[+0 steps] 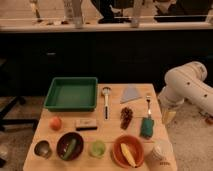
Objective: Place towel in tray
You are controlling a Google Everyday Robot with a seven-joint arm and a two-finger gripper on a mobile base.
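The towel (131, 93), a small pale grey-blue triangle of cloth, lies flat on the wooden table right of centre at the back. The green tray (70, 93), shallow with a raised rim, sits at the back left and holds nothing. My white arm (187, 87) bends in from the right. Its gripper (168, 116) hangs high above the table's right edge, open and holding nothing, well to the right of the towel and slightly nearer.
A ladle (105, 100) lies between tray and towel. Grapes (127, 116) and a teal-handled fork (147, 121) lie in front of the towel. Along the front are an orange bowl (128, 151), a dark bowl (69, 145), cups, an orange fruit (55, 122) and a snack bar (86, 123).
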